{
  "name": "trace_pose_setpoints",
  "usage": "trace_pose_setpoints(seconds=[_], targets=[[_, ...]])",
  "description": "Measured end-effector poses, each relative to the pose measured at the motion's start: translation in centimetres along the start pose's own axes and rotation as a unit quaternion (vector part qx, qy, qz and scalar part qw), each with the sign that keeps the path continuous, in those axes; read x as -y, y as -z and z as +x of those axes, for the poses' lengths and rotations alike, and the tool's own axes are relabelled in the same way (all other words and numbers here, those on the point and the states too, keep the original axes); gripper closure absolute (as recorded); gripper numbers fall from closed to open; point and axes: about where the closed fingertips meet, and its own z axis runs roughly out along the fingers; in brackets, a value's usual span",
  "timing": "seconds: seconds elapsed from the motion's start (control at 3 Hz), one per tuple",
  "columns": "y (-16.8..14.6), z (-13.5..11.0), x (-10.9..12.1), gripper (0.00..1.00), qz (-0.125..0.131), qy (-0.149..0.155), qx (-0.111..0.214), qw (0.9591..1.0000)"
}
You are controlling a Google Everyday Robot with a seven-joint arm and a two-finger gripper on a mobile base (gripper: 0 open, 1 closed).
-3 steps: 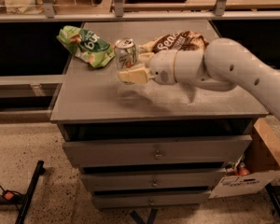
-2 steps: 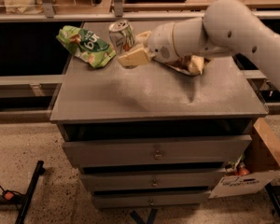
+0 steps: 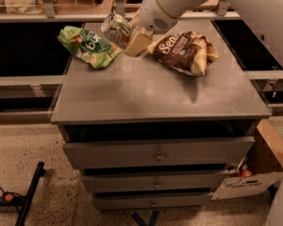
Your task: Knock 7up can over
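The 7up can [image 3: 115, 27], silver-white with green markings, is tilted with its top toward the upper left, near the back of the grey cabinet top [image 3: 146, 93]. My gripper [image 3: 128, 36] comes in from the upper right and is shut on the can's lower right side. One cream fingertip [image 3: 138, 43] shows just below the can. The can seems to be held a little above the surface. The far side of the can and the other finger are hidden.
A green snack bag [image 3: 88, 46] lies just left of the can. A brown and yellow snack bag [image 3: 183, 52] lies just right of the gripper. The cabinet has drawers [image 3: 158, 153] below. A cardboard box [image 3: 254, 173] stands on the floor at the right.
The arm has risen and swung toward the back of the cabinet top. The can has gone with the gripper, from upright near the middle to tilted near the back edge.
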Motion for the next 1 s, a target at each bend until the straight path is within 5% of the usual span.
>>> trace_pose_setpoints(seconds=[0.33, 0.67, 1.0], targets=[[-1.1, 3.3, -3.3, 0.83, -0.071, 0.07, -0.125, 0.9871], [-1.5, 6.9, -7.2, 0.66, -0.163, 0.111, -0.222, 0.9548], [-0.9, 9.5, -8.7, 0.44, -0.212, 0.12, -0.307, 0.9201]])
